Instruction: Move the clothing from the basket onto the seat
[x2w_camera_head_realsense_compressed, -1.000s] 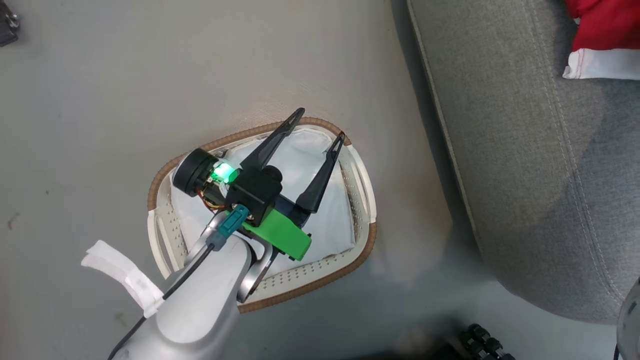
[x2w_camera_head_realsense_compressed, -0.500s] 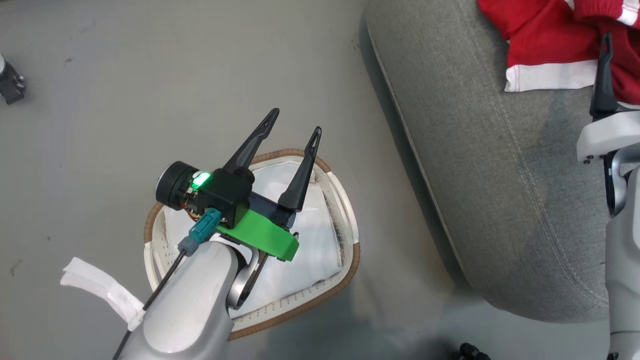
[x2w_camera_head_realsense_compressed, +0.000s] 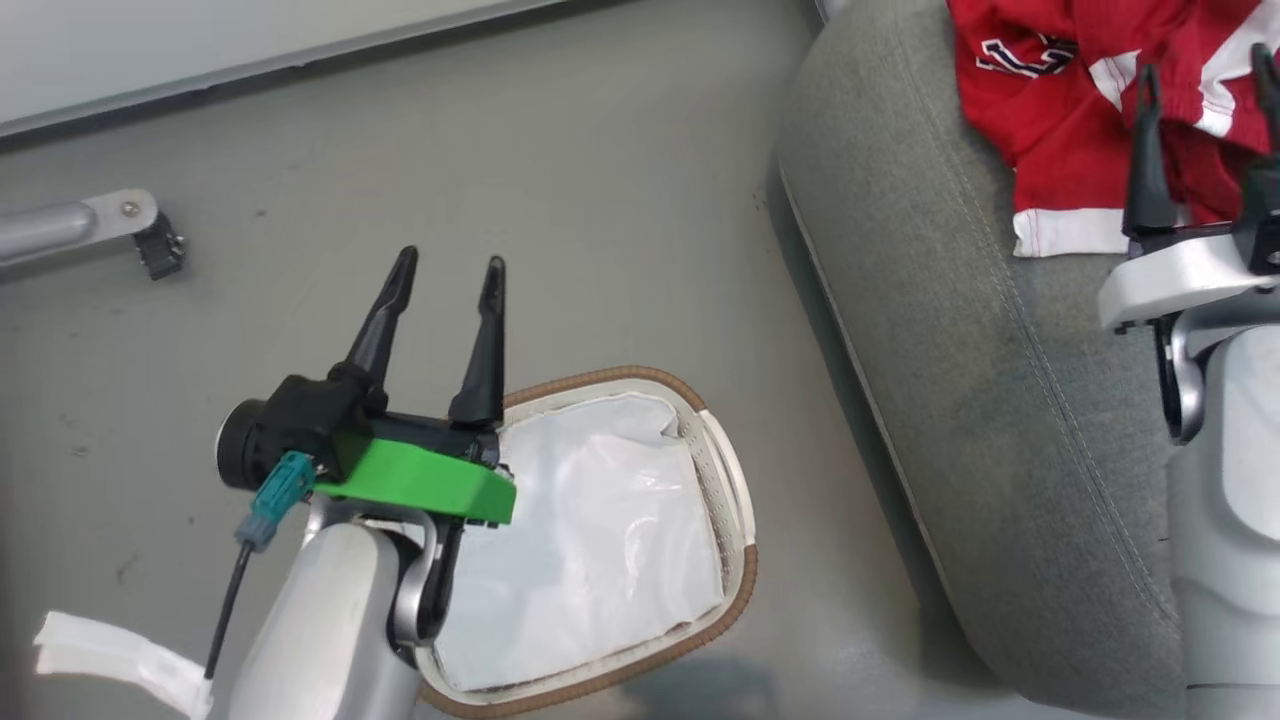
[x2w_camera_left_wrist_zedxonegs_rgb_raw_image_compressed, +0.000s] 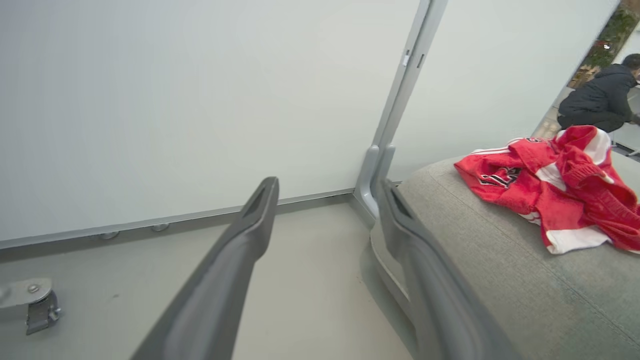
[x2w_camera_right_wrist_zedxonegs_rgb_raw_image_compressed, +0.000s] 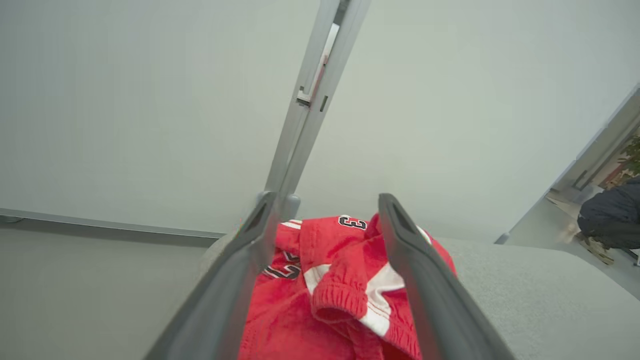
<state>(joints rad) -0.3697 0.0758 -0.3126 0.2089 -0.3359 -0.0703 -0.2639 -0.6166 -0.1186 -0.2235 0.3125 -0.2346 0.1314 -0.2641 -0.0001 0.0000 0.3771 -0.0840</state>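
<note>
Clothing: red sports garments with white trim (x2w_camera_head_realsense_compressed: 1060, 130), a jersey with dark numerals and shorts with a white side stripe, lie crumpled in one heap on top of the seat, toward its far end.
Seat: large grey fabric-upholstered cushion (x2w_camera_head_realsense_compressed: 950, 330) with rounded edges and a stitched seam; it stands on the floor to the right of the basket, apart from it.
Basket: oval cream-white perforated plastic laundry basket (x2w_camera_head_realsense_compressed: 735, 500) with a brown woven rim, on the floor low in the head view; the left arm covers its near-left part.
Liner: crumpled white fabric liner (x2w_camera_head_realsense_compressed: 590, 540) covers the basket's inside.
Right gripper: right gripper (x2w_camera_head_realsense_compressed: 1208, 62) has its two long dark fingers spread wide, clamping nothing. Its tips lie over the red heap in the head view, and the heap shows between the fingers in the right wrist view. Whether they touch the cloth cannot be told.
Left gripper: left gripper (x2w_camera_head_realsense_compressed: 449, 262) has its fingers parted and empty, over bare floor just past the basket's far-left rim, tips toward the wall.
Mount: bright green plastic block (x2w_camera_head_realsense_compressed: 420, 480) at the base of the left gripper.
Floor: smooth grey surface (x2w_camera_head_realsense_compressed: 600, 200).
Wall: pale panels (x2w_camera_left_wrist_zedxonegs_rgb_raw_image_compressed: 175, 100) joined by a grey metal post (x2w_camera_left_wrist_zedxonegs_rgb_raw_image_compressed: 405, 75), behind the seat.
Caster: small dark wheel on a metal bar (x2w_camera_head_realsense_compressed: 150, 240), on the floor at far left.
Person: crouched figure in a dark jacket (x2w_camera_left_wrist_zedxonegs_rgb_raw_image_compressed: 597, 97), well beyond the seat.
</note>
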